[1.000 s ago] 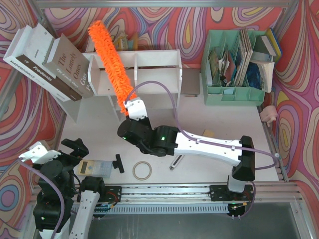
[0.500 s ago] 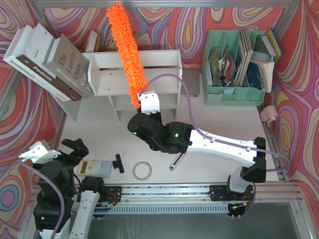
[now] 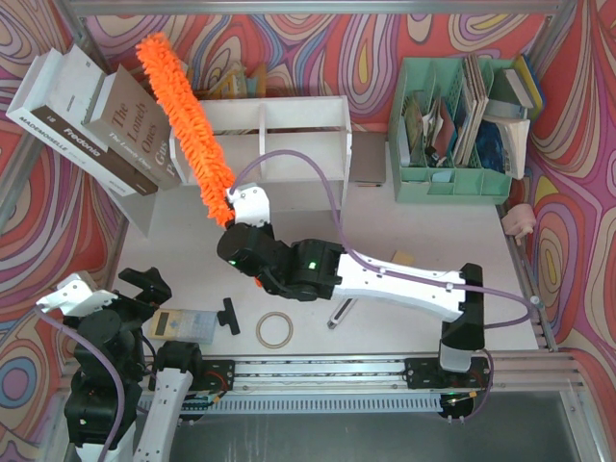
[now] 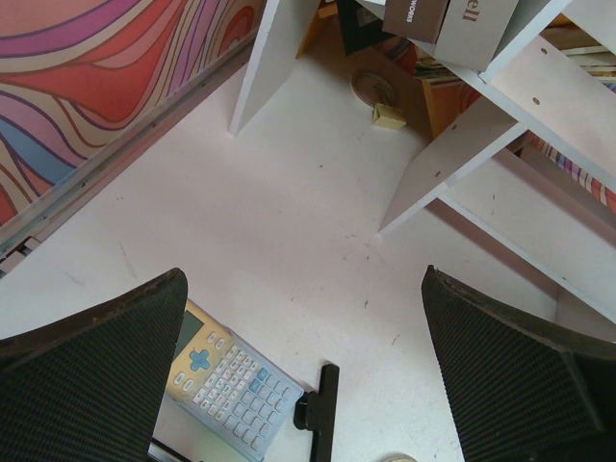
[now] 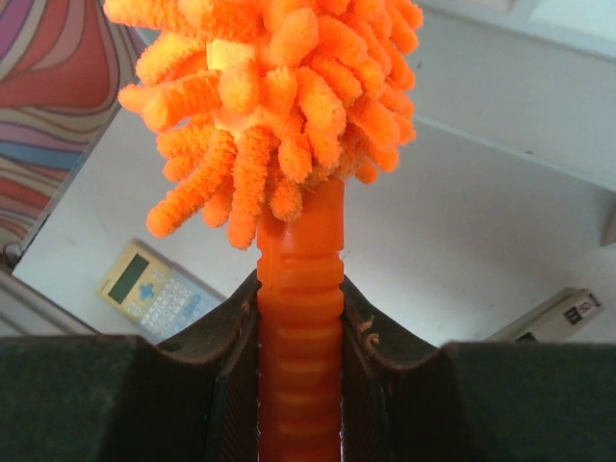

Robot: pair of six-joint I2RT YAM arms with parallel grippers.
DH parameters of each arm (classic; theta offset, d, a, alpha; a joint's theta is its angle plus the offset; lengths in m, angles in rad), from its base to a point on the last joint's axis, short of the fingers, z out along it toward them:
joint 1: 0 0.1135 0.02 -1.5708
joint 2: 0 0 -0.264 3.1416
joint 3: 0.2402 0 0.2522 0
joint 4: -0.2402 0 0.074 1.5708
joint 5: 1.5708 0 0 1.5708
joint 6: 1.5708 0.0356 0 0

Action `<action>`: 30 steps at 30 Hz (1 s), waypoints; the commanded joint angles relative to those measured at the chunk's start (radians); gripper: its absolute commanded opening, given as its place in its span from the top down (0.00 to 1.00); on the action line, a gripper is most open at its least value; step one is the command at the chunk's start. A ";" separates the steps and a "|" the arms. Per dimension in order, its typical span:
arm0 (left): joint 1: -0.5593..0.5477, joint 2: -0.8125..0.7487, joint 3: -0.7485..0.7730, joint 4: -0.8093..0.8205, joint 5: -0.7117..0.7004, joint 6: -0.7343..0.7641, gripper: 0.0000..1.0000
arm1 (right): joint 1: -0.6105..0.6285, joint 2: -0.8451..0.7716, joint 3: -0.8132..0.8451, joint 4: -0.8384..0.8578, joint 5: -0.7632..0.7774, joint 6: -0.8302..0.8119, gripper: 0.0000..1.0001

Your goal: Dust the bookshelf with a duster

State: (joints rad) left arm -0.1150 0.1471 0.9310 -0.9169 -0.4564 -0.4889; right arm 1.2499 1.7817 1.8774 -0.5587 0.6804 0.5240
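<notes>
Fluffy bright orange duster (image 3: 183, 125)

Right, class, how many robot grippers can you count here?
2. The left gripper, open, near left by the calculator; the right gripper, mid-table before the bookshelf, shut on the duster. None seem hidden.

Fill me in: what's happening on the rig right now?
The right gripper is shut on the thin orange plastic handle of the long fluffy orange microfibre duster. From above, the duster's head slants up-left across the left end of the wide white wooden bookshelf; whether it touches isn't clear. The left gripper hangs open and empty at the front left, near a pale calculator.
</notes>
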 commanded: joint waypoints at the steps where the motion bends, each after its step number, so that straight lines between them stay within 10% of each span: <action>1: 0.006 0.000 -0.011 0.021 -0.004 0.015 0.02 | 0.000 0.049 0.054 0.005 -0.064 0.037 1.00; 30: 0.006 -0.002 -0.010 0.019 -0.005 0.013 0.02 | -0.004 -0.085 0.212 -0.419 0.129 0.178 1.00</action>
State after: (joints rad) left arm -0.1150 0.1471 0.9310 -0.9169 -0.4568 -0.4889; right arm 1.2495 1.7428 1.9633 -0.9070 0.7456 0.6945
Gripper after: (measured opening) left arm 0.984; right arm 0.336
